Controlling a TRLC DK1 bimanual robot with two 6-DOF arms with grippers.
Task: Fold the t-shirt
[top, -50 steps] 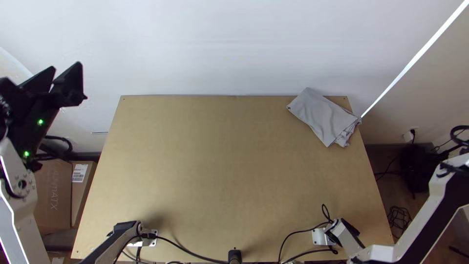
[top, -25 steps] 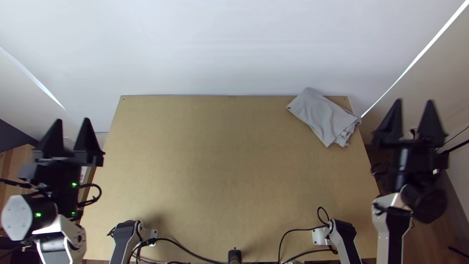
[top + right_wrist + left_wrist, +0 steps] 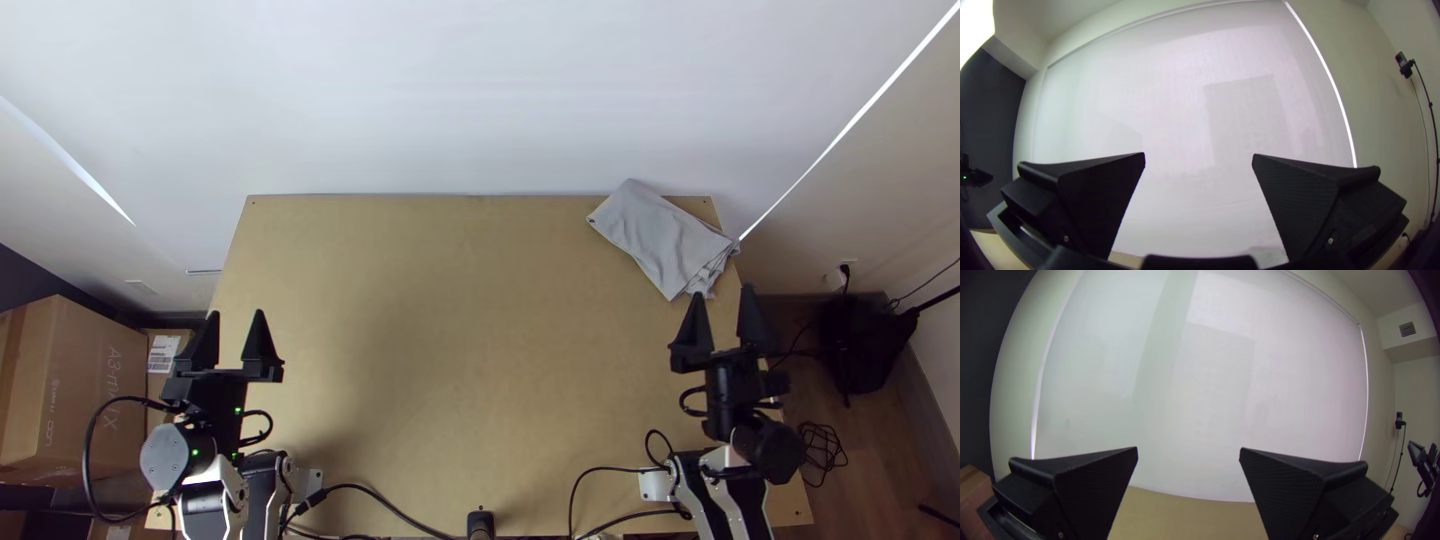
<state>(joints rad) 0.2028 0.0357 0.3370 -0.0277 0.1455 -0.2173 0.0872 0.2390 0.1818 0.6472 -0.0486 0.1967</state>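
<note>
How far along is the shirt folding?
Folding looks mostly done: the light grey cloth t-shirt lies as a compact, layered bundle at the far right corner of the light wooden table. Nothing is in hand: the black, wide-fingered left tool and right tool are open and empty. Perhaps neatening the uneven end remains.

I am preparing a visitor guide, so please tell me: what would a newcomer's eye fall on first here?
The grey shirt lies folded at the far right corner of the table. Then the left gripper and right gripper stand out, jaws open, one near each side edge.
</note>
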